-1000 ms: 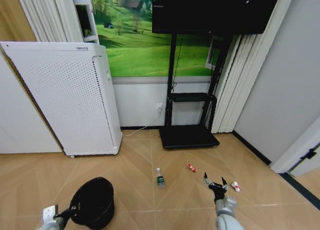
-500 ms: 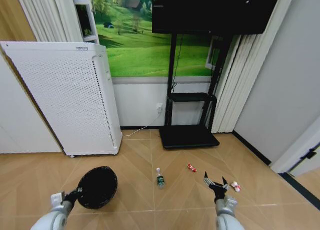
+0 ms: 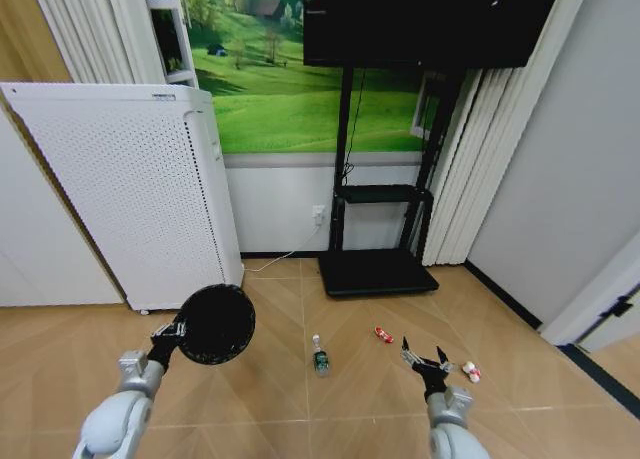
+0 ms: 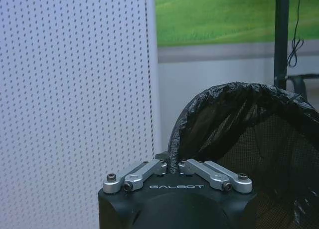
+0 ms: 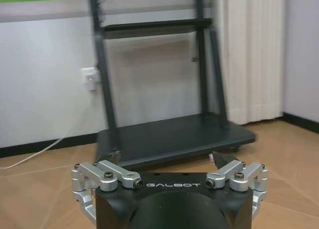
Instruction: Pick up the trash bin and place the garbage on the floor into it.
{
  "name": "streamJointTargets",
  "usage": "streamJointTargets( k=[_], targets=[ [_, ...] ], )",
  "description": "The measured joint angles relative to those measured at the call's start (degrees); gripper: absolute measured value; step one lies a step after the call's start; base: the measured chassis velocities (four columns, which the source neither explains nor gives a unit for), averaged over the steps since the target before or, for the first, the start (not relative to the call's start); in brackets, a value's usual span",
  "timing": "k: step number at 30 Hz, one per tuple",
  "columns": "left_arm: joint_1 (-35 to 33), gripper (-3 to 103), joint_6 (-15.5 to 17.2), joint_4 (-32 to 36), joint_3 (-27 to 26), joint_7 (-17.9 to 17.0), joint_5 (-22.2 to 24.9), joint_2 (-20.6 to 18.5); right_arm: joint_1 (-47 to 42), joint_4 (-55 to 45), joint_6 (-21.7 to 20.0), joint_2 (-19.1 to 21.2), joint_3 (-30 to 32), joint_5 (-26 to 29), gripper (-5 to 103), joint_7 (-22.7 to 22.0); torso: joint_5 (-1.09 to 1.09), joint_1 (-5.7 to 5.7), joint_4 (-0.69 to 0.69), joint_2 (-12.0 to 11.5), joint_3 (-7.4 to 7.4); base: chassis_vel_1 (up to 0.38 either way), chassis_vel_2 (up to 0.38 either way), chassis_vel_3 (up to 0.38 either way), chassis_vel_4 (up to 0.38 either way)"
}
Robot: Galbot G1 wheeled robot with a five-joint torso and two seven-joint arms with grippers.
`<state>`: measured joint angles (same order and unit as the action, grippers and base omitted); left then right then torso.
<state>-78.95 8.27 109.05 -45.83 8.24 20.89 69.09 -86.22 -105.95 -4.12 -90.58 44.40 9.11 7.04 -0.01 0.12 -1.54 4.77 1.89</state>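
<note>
Three garbage pieces lie on the floor (image 3: 270, 394): green-label bottle (image 3: 320, 357), red wrapper (image 3: 383, 334), white-red piece (image 3: 469, 372). Left gripper (image 4: 173, 165), marked GALBOT, clamps the trash bin (image 3: 215, 324) rim, bin raised and tilted. Right gripper (image 3: 424, 359) hangs spread above floor.

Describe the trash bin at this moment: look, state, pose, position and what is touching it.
The trash bin is small, round and black, lined with a glossy, crinkled black bag folded over its rim. It is off the floor and tipped, its open mouth facing the head camera, in front of the white perforated appliance. The left gripper is shut on the rim, pinching bag and edge together. Nothing shows inside but dark lining.
</note>
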Motion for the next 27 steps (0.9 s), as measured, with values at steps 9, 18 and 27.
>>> streamJointTargets(
  k=[9,18,27],
  targets=[
    [3.9,4,-0.3,1.1,2.5,0.6,1.6,-2.0,-0.6,-1.5,-3.0,0.7,-2.0,-1.2,100,7.3,0.01,-0.01,-0.01,0.0,0.00,0.000,0.000,0.000,0.000],
    [3.8,4,0.8,3.0,4.6,0.4,1.1,-2.9,-0.3,0.2,0.6,0.7,-2.2,-4.1,100,7.0,0.01,-0.02,-0.01,0.0,-0.01,-0.018,0.016,0.019,-0.009],
    [2.0,4,1.3,3.9,4.9,0.2,-0.3,-1.9,-0.2,0.7,0.2,1.6,-1.7,-3.7,100,6.8,0.01,-0.02,-0.01,0.0,-0.01,-0.146,0.149,0.163,-0.146]
  ],
)
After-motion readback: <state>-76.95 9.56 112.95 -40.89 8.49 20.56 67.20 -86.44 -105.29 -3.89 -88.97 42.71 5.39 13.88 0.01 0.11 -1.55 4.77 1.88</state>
